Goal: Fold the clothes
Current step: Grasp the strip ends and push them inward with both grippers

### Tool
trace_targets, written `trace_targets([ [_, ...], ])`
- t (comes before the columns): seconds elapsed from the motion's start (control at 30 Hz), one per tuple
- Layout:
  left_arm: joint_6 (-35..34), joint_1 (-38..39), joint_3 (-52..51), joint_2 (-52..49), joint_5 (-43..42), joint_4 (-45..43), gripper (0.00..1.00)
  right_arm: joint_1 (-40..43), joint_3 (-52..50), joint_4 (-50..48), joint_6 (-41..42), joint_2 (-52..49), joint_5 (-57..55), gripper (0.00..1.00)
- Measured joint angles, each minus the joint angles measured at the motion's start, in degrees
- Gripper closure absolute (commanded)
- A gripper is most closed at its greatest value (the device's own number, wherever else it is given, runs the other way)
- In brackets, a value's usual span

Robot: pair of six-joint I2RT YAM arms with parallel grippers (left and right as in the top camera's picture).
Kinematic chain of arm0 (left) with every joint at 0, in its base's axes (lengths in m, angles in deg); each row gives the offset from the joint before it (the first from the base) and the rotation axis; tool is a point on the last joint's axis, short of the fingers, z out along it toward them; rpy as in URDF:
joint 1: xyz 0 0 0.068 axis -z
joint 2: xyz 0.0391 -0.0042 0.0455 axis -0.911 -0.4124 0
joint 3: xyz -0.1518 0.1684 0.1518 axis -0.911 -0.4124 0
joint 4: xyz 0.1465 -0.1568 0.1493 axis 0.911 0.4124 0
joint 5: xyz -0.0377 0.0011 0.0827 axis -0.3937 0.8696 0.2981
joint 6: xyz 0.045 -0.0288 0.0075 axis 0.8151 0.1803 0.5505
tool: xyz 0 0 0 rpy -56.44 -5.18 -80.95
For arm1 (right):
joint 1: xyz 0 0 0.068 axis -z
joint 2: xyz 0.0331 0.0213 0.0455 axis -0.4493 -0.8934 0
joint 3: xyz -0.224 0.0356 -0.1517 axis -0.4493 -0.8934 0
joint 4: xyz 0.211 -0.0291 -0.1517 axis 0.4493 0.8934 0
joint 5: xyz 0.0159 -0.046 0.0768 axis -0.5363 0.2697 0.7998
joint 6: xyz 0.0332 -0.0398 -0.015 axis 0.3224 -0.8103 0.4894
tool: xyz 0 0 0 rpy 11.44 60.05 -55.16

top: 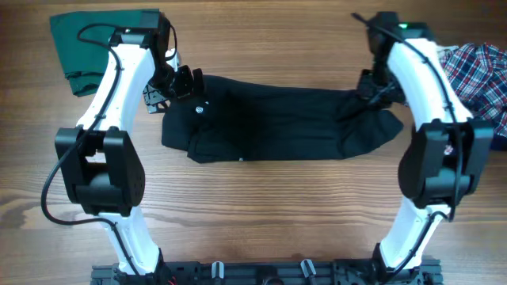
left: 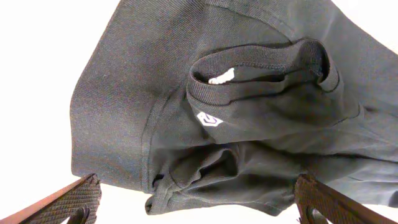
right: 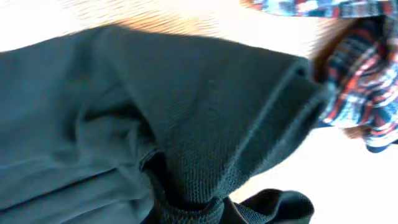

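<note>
The black polo shirt (top: 269, 123) lies on the wooden table as a long band running left to right. In the left wrist view its collar, white label and small white logo (left: 211, 119) face up. My left gripper (top: 181, 83) hangs over the shirt's left end. Its fingers (left: 198, 190) are spread wide open, with a folded edge of the shirt below and between them. My right gripper (top: 371, 89) is at the shirt's right end. Its fingers (right: 193, 214) are hidden under bunched black fabric (right: 205, 124) that looks pinched there.
A solid green garment (top: 79, 39) lies at the back left corner behind my left arm. A red-white-blue plaid shirt (top: 479, 67) lies at the back right, close to the black shirt's right end; it also shows in the right wrist view (right: 357, 93).
</note>
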Motion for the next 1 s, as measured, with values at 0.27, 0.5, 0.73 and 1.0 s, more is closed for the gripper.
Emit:
trace_targets([
  [0.27, 0.00, 0.00, 0.00, 0.00, 0.02, 0.00, 0.00, -8.96, 0.00, -0.39, 3.26, 0.00, 2.29, 0.95],
  [0.5, 0.00, 0.00, 0.00, 0.00, 0.02, 0.02, 0.00, -15.02, 0.00, -4.15, 3.89, 0.00, 9.88, 0.36],
  [0.73, 0.00, 0.00, 0.00, 0.00, 0.00, 0.57, 0.00, -16.76, 0.00, -4.87, 4.42, 0.00, 12.22, 0.06],
  [1.0, 0.02, 0.00, 0.00, 0.00, 0.00, 0.57, 0.00, -15.87, 0.00, -4.02, 3.45, 0.00, 12.20, 0.28],
])
